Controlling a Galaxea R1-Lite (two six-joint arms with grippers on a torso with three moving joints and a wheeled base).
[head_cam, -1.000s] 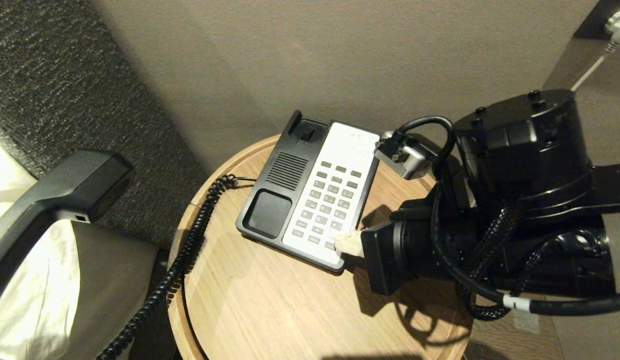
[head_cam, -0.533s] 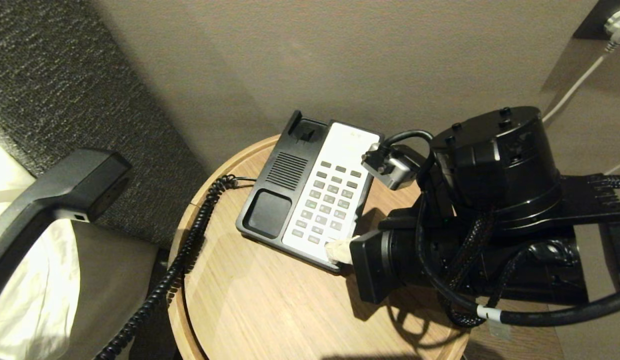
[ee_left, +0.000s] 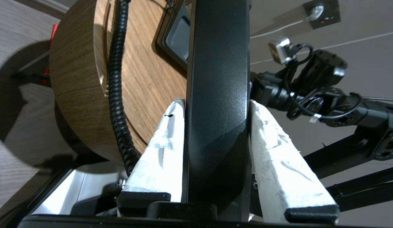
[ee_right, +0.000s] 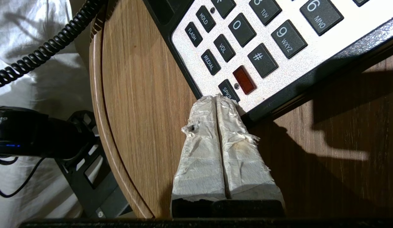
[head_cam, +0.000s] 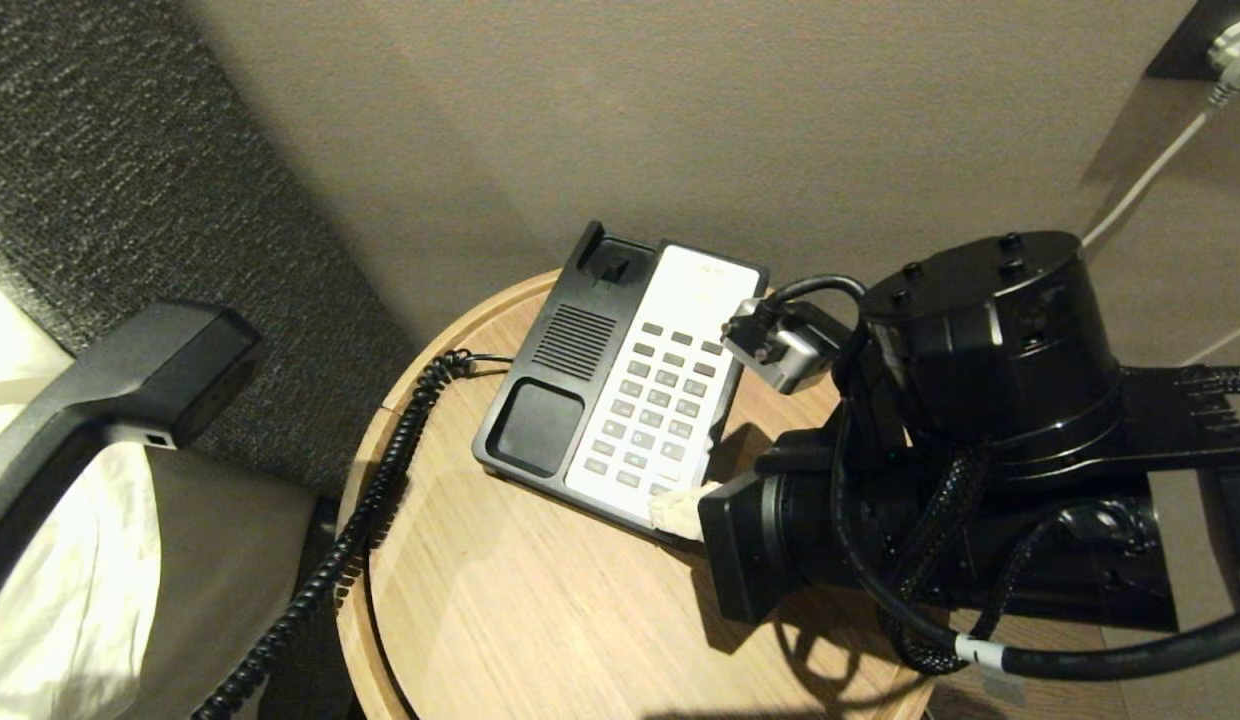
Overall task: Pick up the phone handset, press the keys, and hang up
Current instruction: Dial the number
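Your left gripper grasps the handset off the desk; your right gripper, clenched, touches the SPKR key.

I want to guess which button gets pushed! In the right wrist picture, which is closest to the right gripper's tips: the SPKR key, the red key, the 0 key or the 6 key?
From the right gripper, fingers together:
1. Dark SPKR key, right at the tips, at the white keypad's corner.
2. Red rectangular key, just beyond SPKR.
3. Dark 0 key, further up the keypad.
4. Dark 6 key, farthest, near the far edge.
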